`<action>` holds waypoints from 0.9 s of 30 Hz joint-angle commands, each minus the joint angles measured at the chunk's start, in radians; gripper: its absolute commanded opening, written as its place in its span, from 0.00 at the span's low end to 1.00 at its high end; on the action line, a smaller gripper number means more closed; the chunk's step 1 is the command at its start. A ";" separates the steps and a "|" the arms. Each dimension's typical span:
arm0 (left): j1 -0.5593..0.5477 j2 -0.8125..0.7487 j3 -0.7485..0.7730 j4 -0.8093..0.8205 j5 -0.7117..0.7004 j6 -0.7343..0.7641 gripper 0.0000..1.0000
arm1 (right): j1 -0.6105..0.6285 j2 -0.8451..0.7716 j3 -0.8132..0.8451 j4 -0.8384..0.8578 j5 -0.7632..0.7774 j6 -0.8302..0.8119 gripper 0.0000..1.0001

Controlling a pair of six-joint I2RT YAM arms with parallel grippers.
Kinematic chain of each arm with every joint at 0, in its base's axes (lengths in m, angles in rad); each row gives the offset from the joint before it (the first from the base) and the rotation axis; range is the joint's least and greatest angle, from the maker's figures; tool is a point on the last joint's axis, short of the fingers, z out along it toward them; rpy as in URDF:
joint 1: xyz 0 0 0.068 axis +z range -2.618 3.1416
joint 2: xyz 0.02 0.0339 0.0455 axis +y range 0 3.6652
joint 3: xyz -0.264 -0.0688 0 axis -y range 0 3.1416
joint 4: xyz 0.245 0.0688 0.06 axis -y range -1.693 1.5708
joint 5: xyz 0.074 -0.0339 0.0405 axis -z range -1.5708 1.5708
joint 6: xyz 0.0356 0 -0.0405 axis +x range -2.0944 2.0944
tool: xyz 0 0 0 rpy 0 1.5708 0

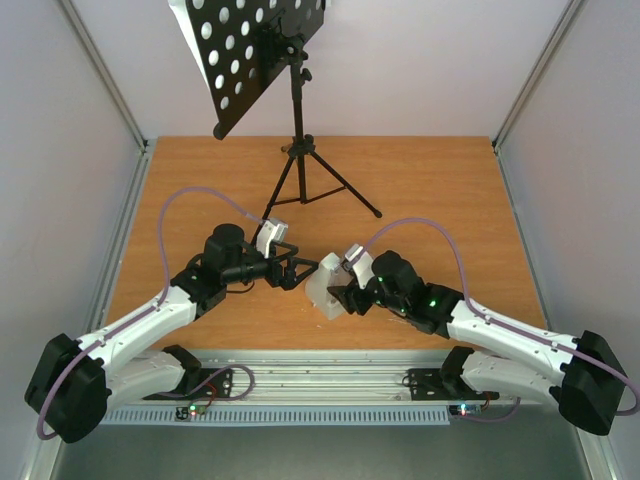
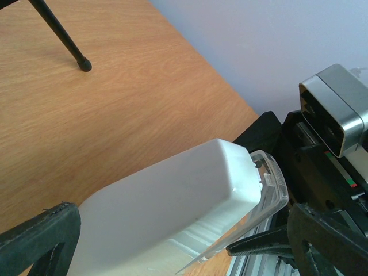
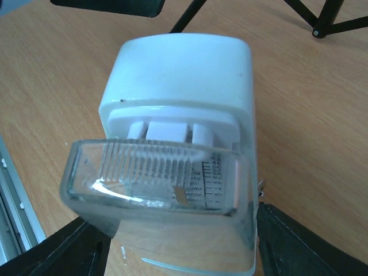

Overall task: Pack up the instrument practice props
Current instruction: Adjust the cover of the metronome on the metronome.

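We judge nothing packed yet: the stand (image 1: 297, 150) is unfolded and upright at the far edge of the desk (image 1: 440, 200), the metronome (image 1: 322, 288) stands mid near edge, straddled by left pincer (image 1: 303, 272) and right pincer (image 1: 342, 298), whether squeezing we cannot tell, its scale numerals (image 3: 215, 172) too small to read.

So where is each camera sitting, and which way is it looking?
Top external: above and behind the arms, looking down at the table, music stand, both arms, left hand and right hand.
Left wrist: on the left arm, looking across the metronome toward the right arm's camera; own fingers at the bottom.
Right wrist: on the right arm, facing the metronome's clear cover; own fingers in bottom corners.
Both wrist views share the metronome and a stand foot.
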 commanded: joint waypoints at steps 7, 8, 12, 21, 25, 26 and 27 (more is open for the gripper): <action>0.007 -0.002 0.028 0.027 0.005 0.017 0.99 | -0.004 0.039 0.005 0.025 0.029 0.011 0.73; 0.006 -0.002 0.028 0.026 0.005 0.017 0.99 | -0.004 0.044 0.006 0.027 0.031 0.011 0.73; 0.006 -0.003 0.027 0.024 0.004 0.019 0.99 | -0.005 0.054 0.011 0.036 0.030 0.011 0.78; 0.006 -0.011 0.026 0.017 -0.002 0.020 0.99 | -0.004 -0.020 0.000 -0.023 -0.010 -0.023 0.98; 0.006 -0.026 0.031 -0.002 -0.011 0.024 0.99 | -0.004 -0.104 0.006 -0.117 -0.015 -0.019 0.98; 0.006 -0.031 0.036 -0.012 -0.014 0.026 0.99 | -0.004 -0.129 0.011 -0.158 -0.010 -0.013 0.98; 0.006 -0.036 0.044 -0.028 -0.017 0.030 0.99 | -0.004 -0.165 0.014 -0.187 -0.011 0.002 0.99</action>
